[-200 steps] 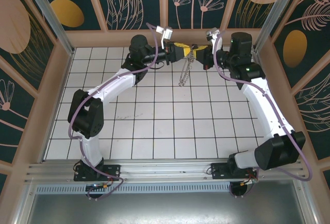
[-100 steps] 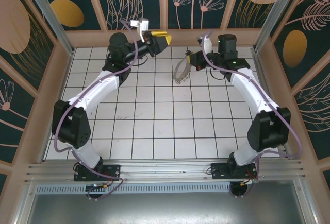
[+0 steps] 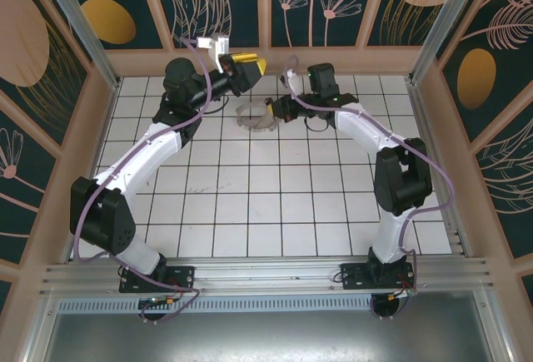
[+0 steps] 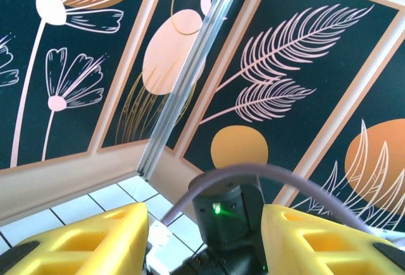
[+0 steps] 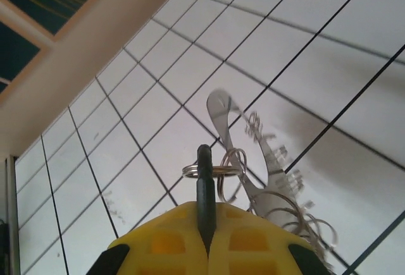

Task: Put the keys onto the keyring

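Backing off: the left pincer [image 3: 250,68] has pulled out of the meeting point at the back of the white tiled bench [image 3: 250,212]. It now sits up near the back wall, left of centre. A second ago both pincers were nose to nose with the loop dangling between them; now they're clearly apart. The left wrist view has its yellow fingers [image 4: 82,240] spread with nothing between them, so it's open and empty.

The right pincer [image 5: 205,208] has swung left and low toward the tiles, taking the load with it. It's closed tight on a thin dark strip that sticks out past the tips. That's probably the small black-headed key [image 5: 204,174] seen edge-on, though the angle is too poor to be sure. A small wire ring sits around that strip. The large floppy silvery keyring loop [image 5: 272,161], fringed with tiny rings, hangs off to its right close over the tiles. Can't tell if it's touching them.

My read:
- The left arm's part is done: it let go and cleared out.
- The key now looks linked to the loop through that small ring, so the threading step is likely complete.
- What's left is lowering the bundle to the bench and releasing it.
- Risk is the loose loop snagging on the fingers at release.
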Available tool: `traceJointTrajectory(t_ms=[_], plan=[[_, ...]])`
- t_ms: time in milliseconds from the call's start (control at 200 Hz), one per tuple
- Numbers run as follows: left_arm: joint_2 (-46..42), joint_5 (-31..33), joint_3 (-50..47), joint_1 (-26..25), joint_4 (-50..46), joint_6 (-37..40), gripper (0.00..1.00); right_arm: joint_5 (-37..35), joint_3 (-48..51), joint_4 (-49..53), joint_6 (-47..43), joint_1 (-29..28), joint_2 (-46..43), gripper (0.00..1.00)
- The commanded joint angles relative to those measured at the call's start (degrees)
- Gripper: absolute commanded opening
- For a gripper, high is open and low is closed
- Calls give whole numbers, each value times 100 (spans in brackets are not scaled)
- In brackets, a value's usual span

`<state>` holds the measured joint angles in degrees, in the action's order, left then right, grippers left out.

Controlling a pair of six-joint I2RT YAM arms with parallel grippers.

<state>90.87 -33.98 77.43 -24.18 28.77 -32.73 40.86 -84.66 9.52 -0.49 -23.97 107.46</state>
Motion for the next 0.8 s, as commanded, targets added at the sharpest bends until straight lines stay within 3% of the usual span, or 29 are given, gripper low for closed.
traceJointTrajectory(t_ms=[0, 285, 796], plan=[[-198, 6, -137, 34, 84, 67, 50, 222, 895, -777, 424, -277, -312, 0], [-432, 32, -525, 39, 286, -108, 50, -70, 2569, -1884, 1423, -1207, -538, 0], [-879, 156, -905, 34, 259, -267, 51, -153, 3223, -2302, 2053, -2077, -265, 0]])
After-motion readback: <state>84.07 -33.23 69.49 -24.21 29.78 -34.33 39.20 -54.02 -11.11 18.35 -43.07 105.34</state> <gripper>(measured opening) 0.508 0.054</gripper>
